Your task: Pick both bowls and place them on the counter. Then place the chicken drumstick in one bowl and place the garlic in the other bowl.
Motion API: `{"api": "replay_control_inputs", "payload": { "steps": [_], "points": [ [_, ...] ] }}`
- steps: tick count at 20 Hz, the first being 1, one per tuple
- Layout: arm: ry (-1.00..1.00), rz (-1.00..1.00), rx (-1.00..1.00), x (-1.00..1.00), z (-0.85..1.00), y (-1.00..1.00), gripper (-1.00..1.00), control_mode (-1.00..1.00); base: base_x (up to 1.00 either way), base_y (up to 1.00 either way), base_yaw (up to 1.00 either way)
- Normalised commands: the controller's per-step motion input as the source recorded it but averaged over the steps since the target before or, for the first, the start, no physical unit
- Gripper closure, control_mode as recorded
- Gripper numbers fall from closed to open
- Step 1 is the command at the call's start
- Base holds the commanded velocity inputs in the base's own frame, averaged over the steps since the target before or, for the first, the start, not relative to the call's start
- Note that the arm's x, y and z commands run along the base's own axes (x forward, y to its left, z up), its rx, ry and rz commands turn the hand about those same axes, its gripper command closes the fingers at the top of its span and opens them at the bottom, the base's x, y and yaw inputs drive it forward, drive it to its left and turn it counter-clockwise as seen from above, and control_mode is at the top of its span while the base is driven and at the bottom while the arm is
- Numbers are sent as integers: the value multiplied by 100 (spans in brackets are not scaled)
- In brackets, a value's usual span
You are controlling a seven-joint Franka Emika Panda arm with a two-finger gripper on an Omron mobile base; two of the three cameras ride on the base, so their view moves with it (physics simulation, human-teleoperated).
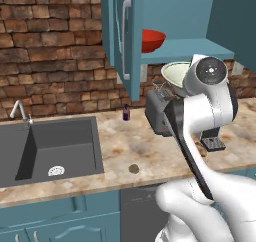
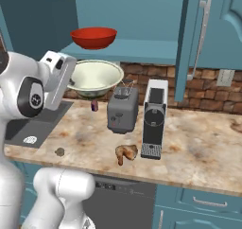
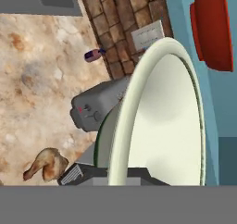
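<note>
Gripper closed on the rim of the pale cream-green bowl, held in the air above the back of the counter, over the toaster; fingertips mostly hidden by the bowl's rim in the hand view, so exact contact hard to judge. Glossy red bowl on the open cabinet shelf above. Chicken drumstick near the counter's front edge, just beside the coffee machine. Garlic near the front edge, beside the sink. Small purple bottle at the back edge by the brick wall.
</note>
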Motion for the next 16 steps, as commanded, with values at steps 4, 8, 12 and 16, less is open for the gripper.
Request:
{"api": "replay_control_inputs", "payload": {
  "steps": [4, 8, 12, 16],
  "points": [
    [6, 10, 0, -3, -52, 15, 100, -100, 0, 0, 0],
    [8, 8, 0, -1, -56, 11, 100, -100, 0, 0, 0],
    [14, 5, 0, 0, -62, 3, 100, -100, 0, 0, 0],
    [13, 1, -2, 0, -63, 4, 100, -100, 0, 0, 0]
  ]
}}
